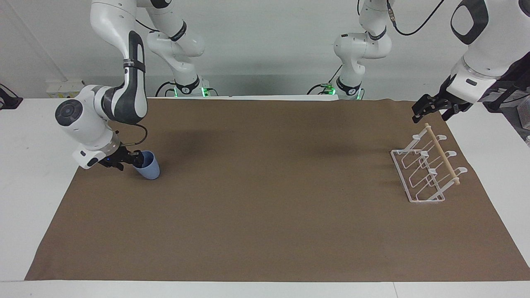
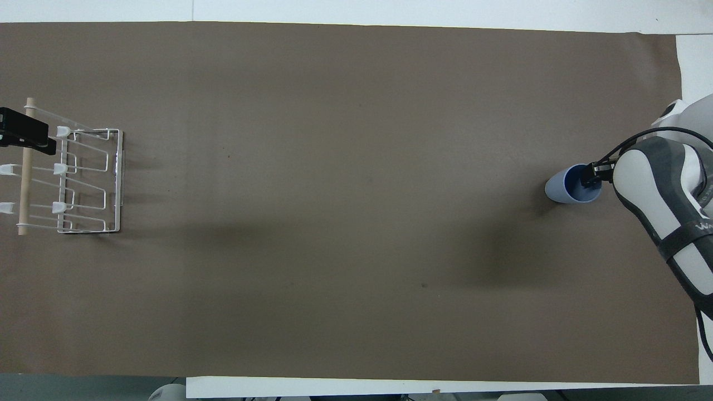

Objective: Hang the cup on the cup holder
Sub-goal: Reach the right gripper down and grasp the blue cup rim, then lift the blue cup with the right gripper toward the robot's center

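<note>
While the cup holder (image 1: 426,167) stands bare at the left arm's end of the bench (image 1: 265,248), no hanging has begun. The cup (image 1: 149,165) sits upright on the brown mat at the right arm's end, well apart from the rack. The right claw (image 1: 134,158) is at its rim, one finger inside; whether it already pinches the wall cannot be told. The left claw (image 1: 422,108) waits spread over the rack's dowel end. Lifting, carrying and hanging all remain.
</note>
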